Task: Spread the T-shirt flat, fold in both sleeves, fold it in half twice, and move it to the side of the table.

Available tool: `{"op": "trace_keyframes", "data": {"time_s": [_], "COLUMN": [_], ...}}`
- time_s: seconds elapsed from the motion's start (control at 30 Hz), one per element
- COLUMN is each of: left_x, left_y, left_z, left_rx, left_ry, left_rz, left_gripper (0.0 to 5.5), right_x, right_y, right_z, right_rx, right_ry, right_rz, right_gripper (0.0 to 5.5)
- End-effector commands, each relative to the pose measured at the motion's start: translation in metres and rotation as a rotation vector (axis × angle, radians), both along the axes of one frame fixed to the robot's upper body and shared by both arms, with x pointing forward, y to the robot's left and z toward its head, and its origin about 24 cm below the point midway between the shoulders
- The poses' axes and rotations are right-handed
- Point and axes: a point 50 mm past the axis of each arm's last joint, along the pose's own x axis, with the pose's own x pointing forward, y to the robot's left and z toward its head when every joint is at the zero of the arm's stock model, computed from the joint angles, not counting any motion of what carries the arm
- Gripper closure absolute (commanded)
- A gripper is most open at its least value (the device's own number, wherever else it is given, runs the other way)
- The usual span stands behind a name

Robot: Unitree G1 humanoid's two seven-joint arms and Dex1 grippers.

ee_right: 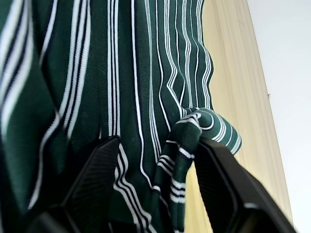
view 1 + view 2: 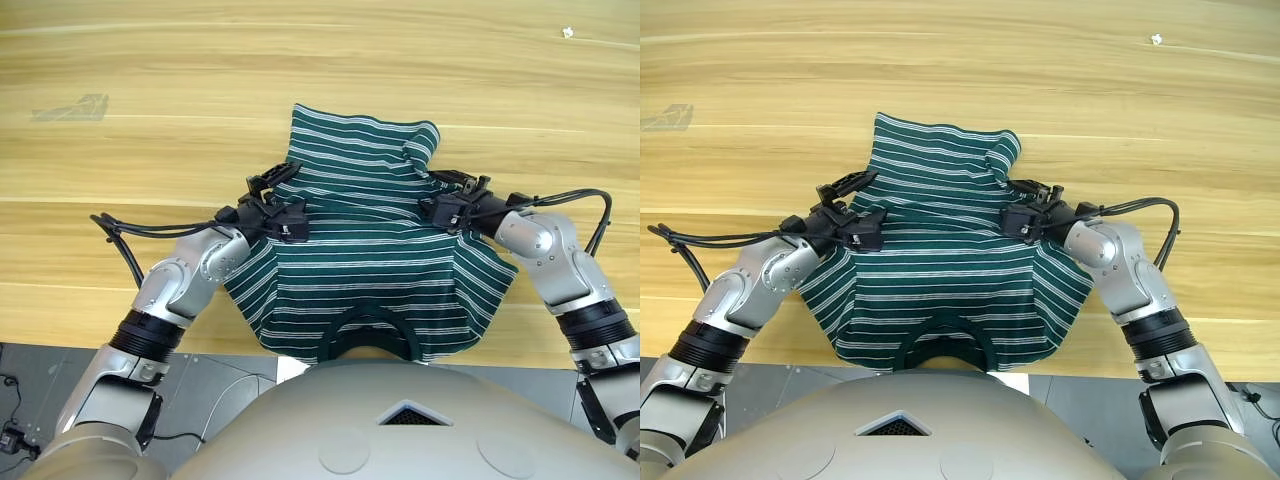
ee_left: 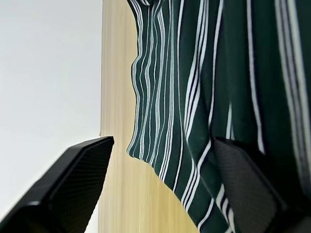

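Left tool (image 2: 279,196), right tool (image 2: 455,196) (both agape), elbows out, over T-shirt (image 2: 370,255)

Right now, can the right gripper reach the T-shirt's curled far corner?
Probably yes: the right gripper is over the T-shirt, just short of its curled corner, with nothing between them.

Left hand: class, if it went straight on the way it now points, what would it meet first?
Probably the T-shirt: its striped edge lies just ahead of the open left hand, with bare table beside it; depth is unclear.
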Motion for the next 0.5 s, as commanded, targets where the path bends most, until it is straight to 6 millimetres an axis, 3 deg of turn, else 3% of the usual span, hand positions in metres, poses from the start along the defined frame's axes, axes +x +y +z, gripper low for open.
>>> {"op": "trace_keyframes", "data": {"time_s": [0.03, 0.13, 0.33, 0.4, 0.5], "left_x": [-0.006, -0.005, -0.004, -0.004, -0.003], "left_y": [0.001, 0.001, -0.001, 0.000, 0.000], "left_z": [-0.009, -0.010, -0.010, -0.011, -0.012], "left_rx": [0.042, 0.047, 0.040, 0.045, 0.051], "left_ry": [0.043, 0.047, 0.051, 0.050, 0.049], "left_rz": [-0.001, -0.002, -0.005, -0.003, 0.001], "left_gripper": [1.67, 1.67, 1.67, 1.67, 1.67], "right_x": [0.004, 0.013, 0.006, 0.012, 0.028], "right_y": [-0.006, -0.016, -0.013, -0.014, -0.019], "right_z": [0.001, 0.025, 0.066, 0.080, 0.083], "right_rx": [0.088, 0.261, 0.550, 0.635, 0.616], "right_ry": [0.094, 0.181, 0.315, 0.318, 0.230], "right_rz": [-0.080, -0.155, -0.124, -0.137, -0.226], "right_gripper": [2.80, 2.80, 2.80, 2.80, 2.80]}}
